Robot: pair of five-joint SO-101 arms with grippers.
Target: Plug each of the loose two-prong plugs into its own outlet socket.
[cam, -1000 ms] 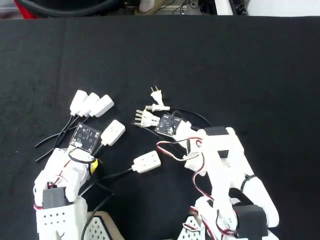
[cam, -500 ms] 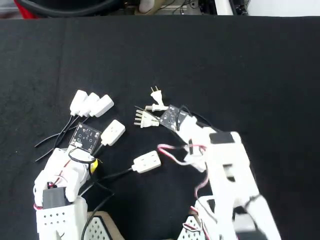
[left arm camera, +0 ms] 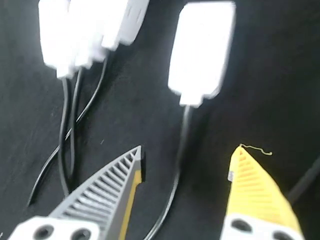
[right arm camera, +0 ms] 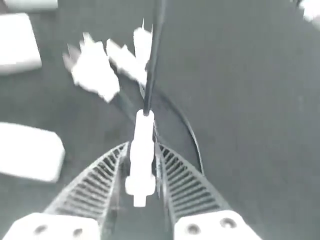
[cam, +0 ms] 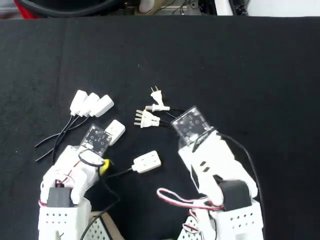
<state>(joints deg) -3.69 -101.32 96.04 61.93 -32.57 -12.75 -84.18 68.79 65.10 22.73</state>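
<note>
The right claw [right arm camera: 142, 148] is pinching a white plug [right arm camera: 140, 172] lengthwise between its ribbed fingers [right arm camera: 95, 187]. The plug's black cord [right arm camera: 152, 60] runs away from it over the black counter [cam: 250, 75]. In the high view the right arm [cam: 215, 170] lies at the lower right, its wrist just beside a small group of loose plugs [cam: 146, 119] near the counter's middle (their prongs point away from the arm). The left claw [left arm camera: 189, 149] is spread wide and grips nothing. Its grey finger [left arm camera: 112, 187] and yellow finger [left arm camera: 250, 185] stand on either side of a thin black lead [left arm camera: 176, 175]. That lead runs up to a white outlet socket [left arm camera: 202, 47] lying flat just ahead. Next to that socket, three white blocks [left arm camera: 85, 27] sit packed side by side, each trailing a dark wire. A second outlet socket [cam: 147, 161] rests between the two arms, well apart from the loose plugs.
</note>
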